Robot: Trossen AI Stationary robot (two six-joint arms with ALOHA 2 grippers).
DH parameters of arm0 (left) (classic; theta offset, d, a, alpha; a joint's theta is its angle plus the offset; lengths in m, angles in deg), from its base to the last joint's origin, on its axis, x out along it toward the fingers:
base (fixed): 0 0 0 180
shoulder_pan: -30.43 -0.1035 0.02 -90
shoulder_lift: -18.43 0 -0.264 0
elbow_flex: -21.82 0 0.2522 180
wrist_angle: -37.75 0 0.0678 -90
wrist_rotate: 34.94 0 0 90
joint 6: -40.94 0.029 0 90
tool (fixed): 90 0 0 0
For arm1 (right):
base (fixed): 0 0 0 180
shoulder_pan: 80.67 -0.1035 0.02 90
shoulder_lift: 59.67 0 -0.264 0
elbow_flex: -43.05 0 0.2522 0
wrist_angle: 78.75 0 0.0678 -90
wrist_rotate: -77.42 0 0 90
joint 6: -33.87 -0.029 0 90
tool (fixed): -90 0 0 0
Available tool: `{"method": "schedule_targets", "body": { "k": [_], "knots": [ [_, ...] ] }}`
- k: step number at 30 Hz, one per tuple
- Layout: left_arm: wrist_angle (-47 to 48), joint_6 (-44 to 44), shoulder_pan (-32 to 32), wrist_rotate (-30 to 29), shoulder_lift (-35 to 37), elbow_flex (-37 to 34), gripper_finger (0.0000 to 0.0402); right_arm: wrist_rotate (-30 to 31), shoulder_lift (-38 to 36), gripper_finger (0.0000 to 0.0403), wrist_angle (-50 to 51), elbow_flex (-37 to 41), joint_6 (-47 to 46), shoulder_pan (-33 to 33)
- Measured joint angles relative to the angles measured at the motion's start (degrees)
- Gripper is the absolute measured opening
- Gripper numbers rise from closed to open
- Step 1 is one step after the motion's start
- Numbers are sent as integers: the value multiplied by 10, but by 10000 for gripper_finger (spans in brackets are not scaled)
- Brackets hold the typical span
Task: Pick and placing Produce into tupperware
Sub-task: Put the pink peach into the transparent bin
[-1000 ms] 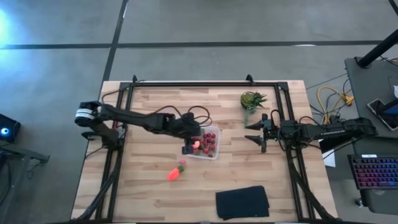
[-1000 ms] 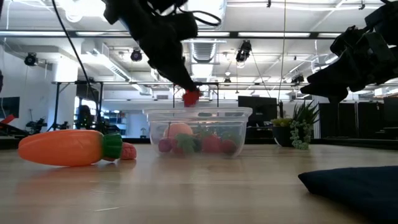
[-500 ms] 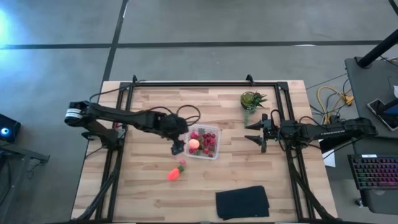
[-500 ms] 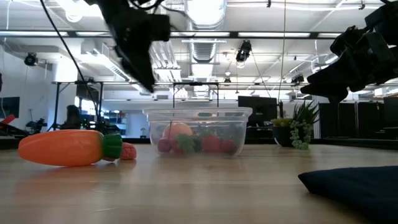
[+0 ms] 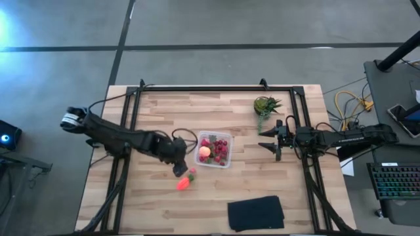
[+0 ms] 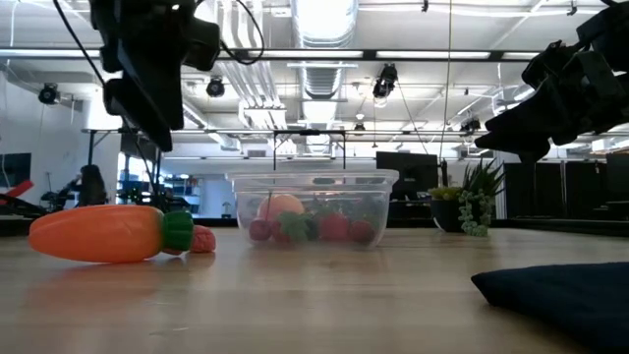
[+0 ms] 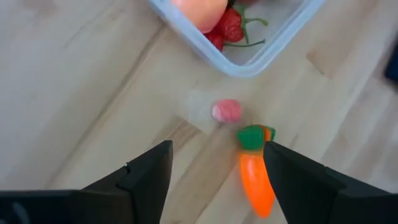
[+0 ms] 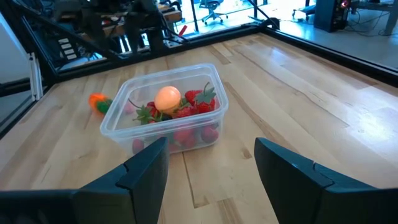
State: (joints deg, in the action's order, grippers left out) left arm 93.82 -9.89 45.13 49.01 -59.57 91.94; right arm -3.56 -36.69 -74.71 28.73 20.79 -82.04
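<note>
The left gripper hovered with fingers spread above a small pink berry and the smooth orange carrot on the wooden counter. The clear, round-cornered tupperware beside them held red berries and a round pink-orange fruit. The right gripper waited near the counter's right edge, fingers spread and empty.

A wooden-slat table carries a clear tupperware of red berries near its centre, an orange carrot and small pink piece just beside it, a potted plant and a black folded cloth.
</note>
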Motion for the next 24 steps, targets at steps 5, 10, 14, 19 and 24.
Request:
{"method": "schedule_targets", "body": {
  "k": [5,10,14,19,24],
  "knots": [
    [-26,-93,30,-39,-37,0,235,0,0,228,0,0,0,0],
    [-41,-147,30,-36,-89,4,235,0,0,228,0,0,0,0],
    [-41,-164,30,-33,-136,39,235,0,0,228,0,0,0,0],
    [-41,-162,30,-33,-191,96,235,0,0,228,0,0,0,0],
    [24,-162,29,-28,-241,135,234,0,0,228,0,0,0,0]
  ]
}}
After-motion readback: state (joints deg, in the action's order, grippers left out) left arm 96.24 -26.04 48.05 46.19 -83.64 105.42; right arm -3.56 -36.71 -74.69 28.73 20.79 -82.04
